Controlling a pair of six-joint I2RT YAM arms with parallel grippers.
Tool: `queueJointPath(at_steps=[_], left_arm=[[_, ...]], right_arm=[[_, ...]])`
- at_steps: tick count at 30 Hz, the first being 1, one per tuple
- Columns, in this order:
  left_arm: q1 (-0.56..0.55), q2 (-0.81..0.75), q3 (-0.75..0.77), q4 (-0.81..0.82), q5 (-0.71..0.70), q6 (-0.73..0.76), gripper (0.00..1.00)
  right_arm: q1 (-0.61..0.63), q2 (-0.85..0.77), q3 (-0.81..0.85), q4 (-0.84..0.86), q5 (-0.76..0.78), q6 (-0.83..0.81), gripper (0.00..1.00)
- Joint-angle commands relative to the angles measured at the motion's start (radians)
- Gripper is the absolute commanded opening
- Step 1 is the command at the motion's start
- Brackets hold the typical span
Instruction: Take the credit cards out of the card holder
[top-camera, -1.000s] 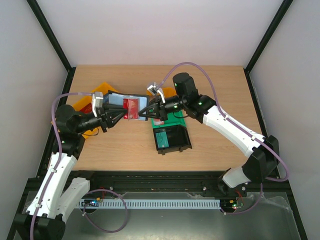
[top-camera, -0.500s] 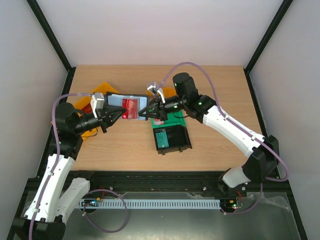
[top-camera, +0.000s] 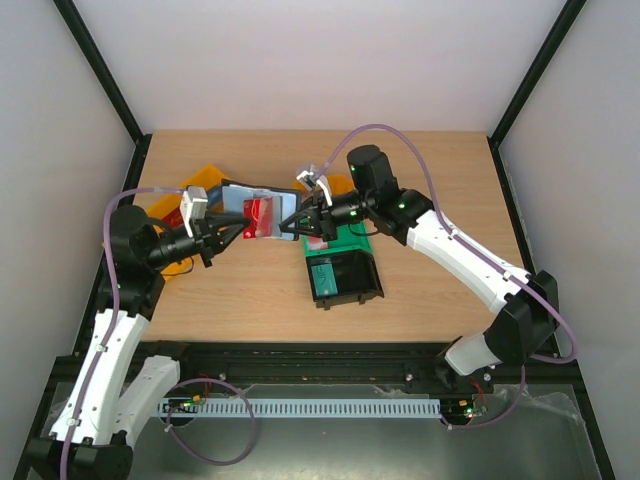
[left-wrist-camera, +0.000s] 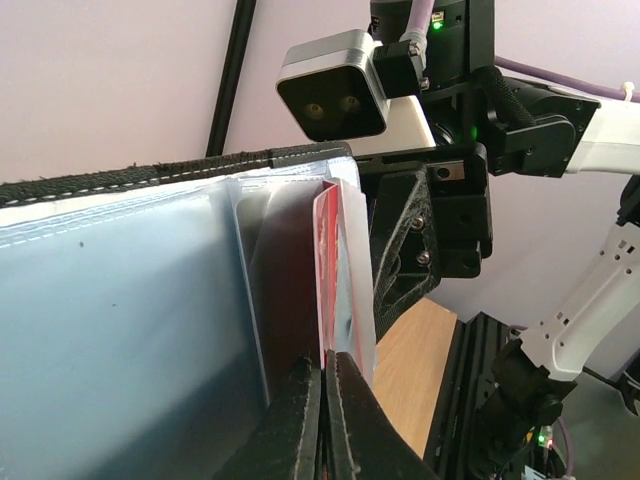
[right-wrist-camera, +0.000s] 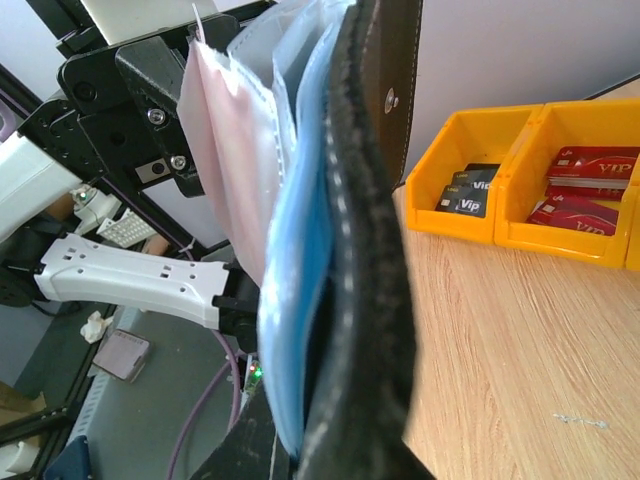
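**Table** (top-camera: 240, 300): bare wood runs along the near edge, just beyond both arm bases.

**Black bin** (top-camera: 362, 272): stands on the table right of centre and is the item nearest the bases. A teal card (top-camera: 322, 275) lies inside at its left side. A green container (top-camera: 352, 241) sits just behind the bin, partly hidden by the right arm.

**Left claw** (left-wrist-camera: 322, 400): reaches in from the left and points right. Its fingers are drawn narrow, almost together, and pinch the lower edge of the credit cards (left-wrist-camera: 328, 250). The cards are red, stand on edge and sit in a clear pocket of the card holder. The number of cards in the pocket cannot be told.

**Card holder** (top-camera: 230, 200): held on edge between the two claws, behind and left of the black bin. It is open, with the blue-grey lining facing the left claw. Whether its lower edge touches the table cannot be told.

**Right claw** (top-camera: 288, 222): reaches in from the right, with its tips at the holder's right edge. It is narrow and grips the holder. In the right wrist view the black stitched edge runs straight out from the claw.

**Yellow bins** (right-wrist-camera: 470, 140): stand on the table beyond the holder, at the left rear. One holds dark cards (right-wrist-camera: 465, 195) marked "Vip". The adjoining bin holds loose red cards (right-wrist-camera: 585, 170).
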Motion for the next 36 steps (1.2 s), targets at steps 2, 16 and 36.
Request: queueJointPath(at_steps=[2,16,36], left_arm=[[0.032,-0.010,0.026,-0.005,0.000,-0.007,0.02],[0.064,-0.007,0.033,0.039,-0.021,-0.077,0.02],[0.184,0.187,0.139,-0.302,-0.125,0.136,0.02]], right_arm=[[-0.032,-0.039,0.022,0.006,-0.017,-0.024,0.02],[-0.140,-0.103,-0.040,0.059,0.030,0.007,0.02],[-0.281,-0.161,-0.093,0.083,0.173,0.050,0.02]])
